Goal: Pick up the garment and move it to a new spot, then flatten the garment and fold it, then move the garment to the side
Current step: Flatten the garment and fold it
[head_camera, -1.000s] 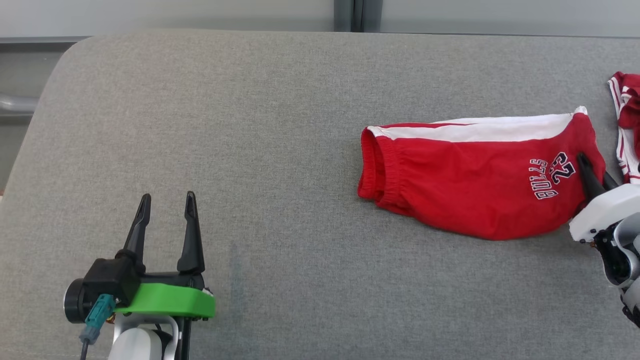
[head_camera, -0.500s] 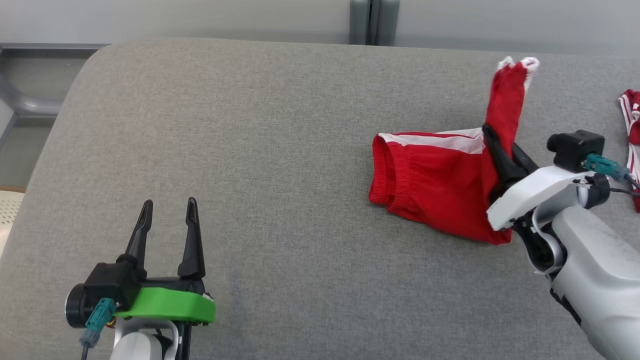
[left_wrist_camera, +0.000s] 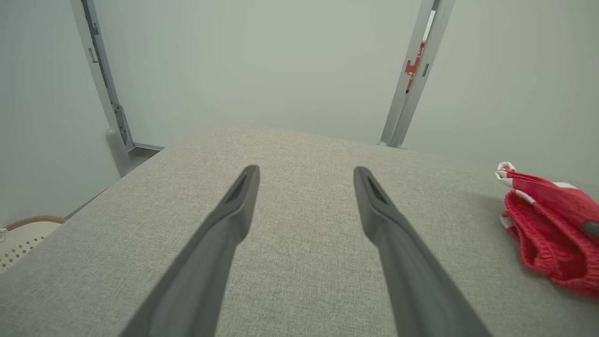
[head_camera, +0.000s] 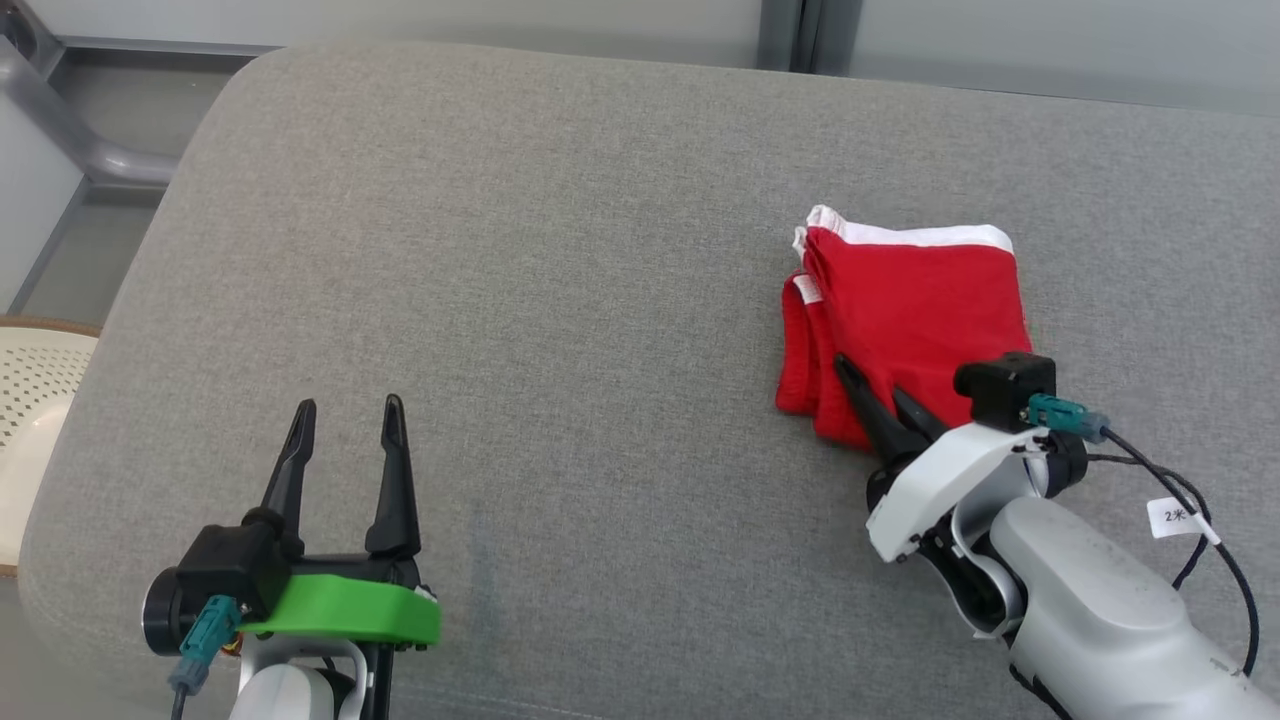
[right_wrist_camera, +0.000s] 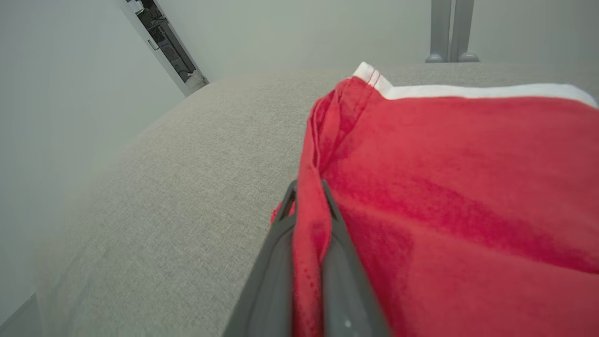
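The right gripper (head_camera: 868, 378) is pinched tight on the near edge of the folded red garment (head_camera: 920, 300), right side of the grey cushion (head_camera: 550, 300), left gripper (head_camera: 349, 405) wide open and empty, so any sideways tug could drag the top layer and undo the fold.

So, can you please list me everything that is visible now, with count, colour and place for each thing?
table: one, grey fabric top, under everything else
garment: one, red with white trim, folded over, on the right part of the table
perforated object: one, cream, beyond the table's left edge; what it is I cannot tell
metal frame bars: two, grey, behind the table's far edge and far left corner
tag: one, white, beside the right arm
left gripper: one, dark fingers, open and empty, over the table's near left
right gripper: one, dark fingers, shut on the garment's near edge
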